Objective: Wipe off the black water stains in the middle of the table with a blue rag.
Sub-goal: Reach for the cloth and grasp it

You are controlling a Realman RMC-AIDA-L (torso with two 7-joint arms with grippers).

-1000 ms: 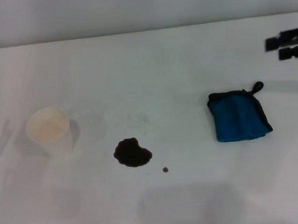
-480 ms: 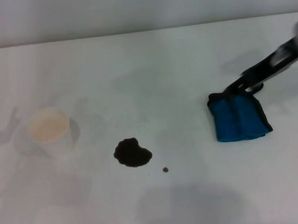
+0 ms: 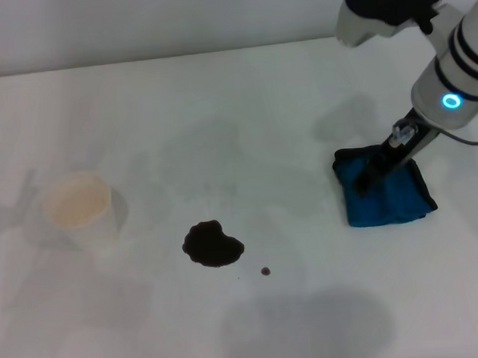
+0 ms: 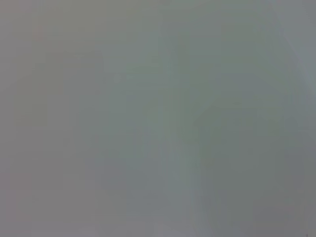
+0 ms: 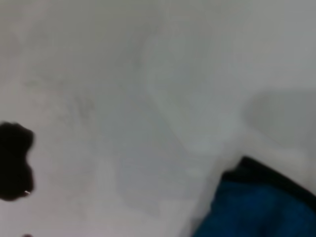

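Broad plain white matte tabletop (image 3: 243,98) across the whole head view, pale wall behind its far edge. Near the middle, irregular dark brown-black liquid blotch (image 3: 213,244), with one tiny dark dot (image 3: 265,271) just beside it on the near right. Left of the blotch and well apart from it, pale translucent cup (image 3: 80,208), upright, holding a faint beige content that cannot be identified. Right of the blotch, well apart, small folded bright blue cloth with black edging (image 3: 384,191), flat on the table. Right gripper (image 3: 366,180) coming down over the cloth's left half on a white arm with a glowing blue ring; dark fingers over the cloth, whether apart or together cannot be told. Left gripper nowhere in the frames.

Right wrist view adds a close look: blue cloth corner with its black edge (image 5: 261,207) and part of the dark blotch (image 5: 14,160), bare table between them; no fingers visible. Left wrist view: only a featureless grey-white surface, neither cup, blotch nor cloth.
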